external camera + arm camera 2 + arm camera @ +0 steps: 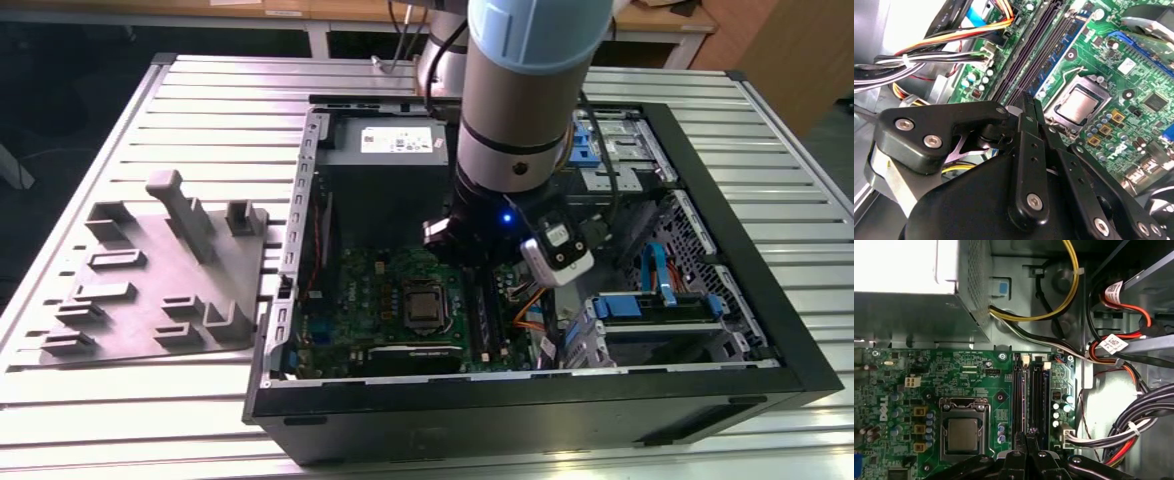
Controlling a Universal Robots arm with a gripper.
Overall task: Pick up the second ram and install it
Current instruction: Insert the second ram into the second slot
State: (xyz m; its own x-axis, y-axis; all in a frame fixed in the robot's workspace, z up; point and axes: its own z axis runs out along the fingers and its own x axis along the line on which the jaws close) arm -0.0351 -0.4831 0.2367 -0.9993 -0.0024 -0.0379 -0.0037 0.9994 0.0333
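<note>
The second ram shows its row of chips and much of its length. No ram is between the fingertips of the gripper, whose two black fingers are drawn close together. The fingers are over the long dark memory slots, and the ram runs the same way as the slots do. Whether it touches a slot I cannot tell. The slots belong to the green motherboard, just beside the metal-capped processor socket. All of this lies inside the open black computer case, which also holds a power supply, blue-tabbed drive bays and bundles of coloured cables. The arm reaches down into the case. On the slatted table, at the exterior view's left of the case, lies a grey fixture plate.
</note>
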